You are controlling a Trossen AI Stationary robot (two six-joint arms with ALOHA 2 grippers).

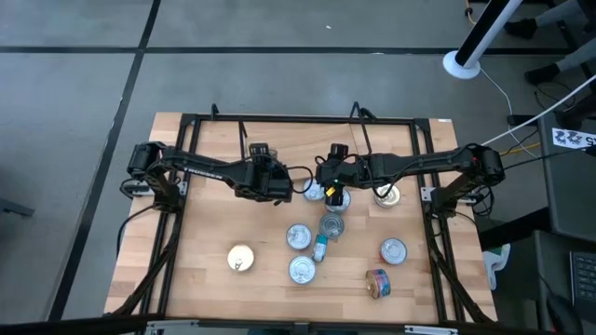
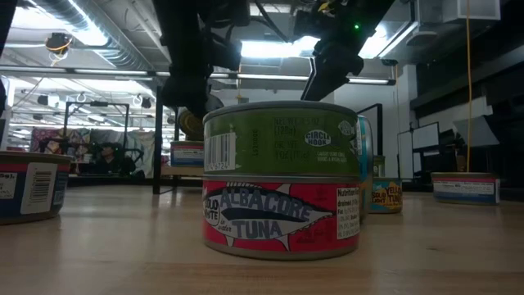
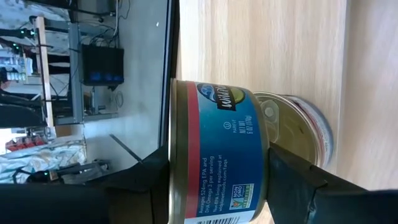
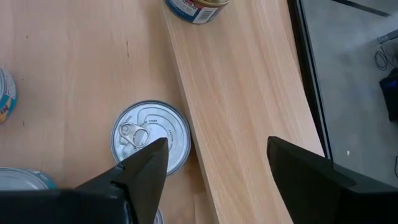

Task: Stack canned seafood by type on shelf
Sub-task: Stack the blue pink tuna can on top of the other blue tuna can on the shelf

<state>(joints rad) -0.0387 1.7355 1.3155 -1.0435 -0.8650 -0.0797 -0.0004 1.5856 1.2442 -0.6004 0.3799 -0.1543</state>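
Blue-and-red-labelled tin (image 3: 217, 155) clamped in left pincer (image 3: 219, 180) above the shelf (image 4: 249, 106). Right pincer (image 4: 217, 163) wide open, empty, over shelf edge beside a silver-lidded tin (image 4: 151, 135).

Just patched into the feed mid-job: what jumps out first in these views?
In the low view, a stack of two tins fills the foreground: a green-labelled can on a red albacore tuna can. The left gripper is shut on a blue-labelled can above the table, just in front of another tin. The right gripper hovers open over the shelf, beside a silver-lidded tin; more cans lie loose on the table.
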